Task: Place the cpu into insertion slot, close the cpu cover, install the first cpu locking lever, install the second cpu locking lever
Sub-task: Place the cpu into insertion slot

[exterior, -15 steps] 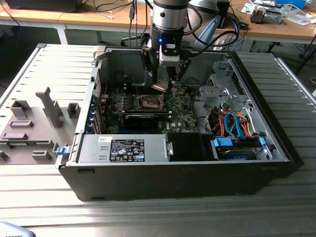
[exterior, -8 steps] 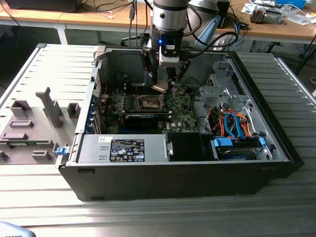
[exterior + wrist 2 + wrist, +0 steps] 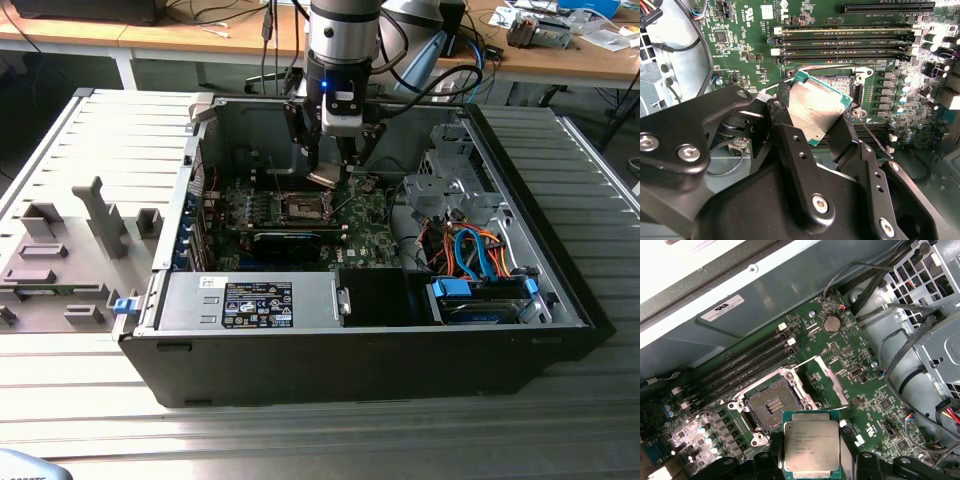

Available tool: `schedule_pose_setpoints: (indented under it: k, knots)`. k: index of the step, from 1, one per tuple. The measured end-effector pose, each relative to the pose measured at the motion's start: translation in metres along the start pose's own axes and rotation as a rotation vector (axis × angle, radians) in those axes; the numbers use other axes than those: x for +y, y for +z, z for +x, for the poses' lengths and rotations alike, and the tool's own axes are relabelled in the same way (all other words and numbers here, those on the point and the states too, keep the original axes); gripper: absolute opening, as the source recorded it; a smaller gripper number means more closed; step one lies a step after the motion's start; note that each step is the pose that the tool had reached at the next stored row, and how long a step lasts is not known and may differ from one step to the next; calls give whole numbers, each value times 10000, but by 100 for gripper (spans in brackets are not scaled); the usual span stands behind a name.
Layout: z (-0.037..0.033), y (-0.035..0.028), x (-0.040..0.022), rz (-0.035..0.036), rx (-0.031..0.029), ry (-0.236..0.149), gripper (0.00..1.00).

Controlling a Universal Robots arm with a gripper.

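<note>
The claw (image 3: 815,114) pinches the cpu (image 3: 817,107) by two opposite edges, one black finger (image 3: 777,112) against each side. The cpu hangs tilted, clear of the insertion slot (image 3: 771,407), which lies bare. Small print covers the cpu's metal top in the first wrist view. The cpu cover (image 3: 832,382) stands swung up beside the slot. The arm (image 3: 343,40) reaches vertically into the open computer case (image 3: 350,372).

Inside the case:
- motherboard (image 3: 372,225), with a memory module near the slot;
- power supply (image 3: 190,300) at the near wall, carrying a black printed label (image 3: 257,303);
- drive cage (image 3: 450,185) and orange and blue cables (image 3: 470,248) at the exterior view's right.

A white sticker (image 3: 722,307) sits on the case wall. The case rests on a slatted metal surface (image 3: 300,435).
</note>
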State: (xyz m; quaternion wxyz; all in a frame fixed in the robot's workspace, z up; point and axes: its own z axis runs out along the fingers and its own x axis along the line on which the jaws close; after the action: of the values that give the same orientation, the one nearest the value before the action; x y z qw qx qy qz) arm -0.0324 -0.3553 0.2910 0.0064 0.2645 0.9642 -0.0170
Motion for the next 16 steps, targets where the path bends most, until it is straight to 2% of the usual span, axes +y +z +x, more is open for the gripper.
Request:
schedule_pose_setpoints:
  k: [16]
  knots:
    - [0,9,0,2,2,107,54]
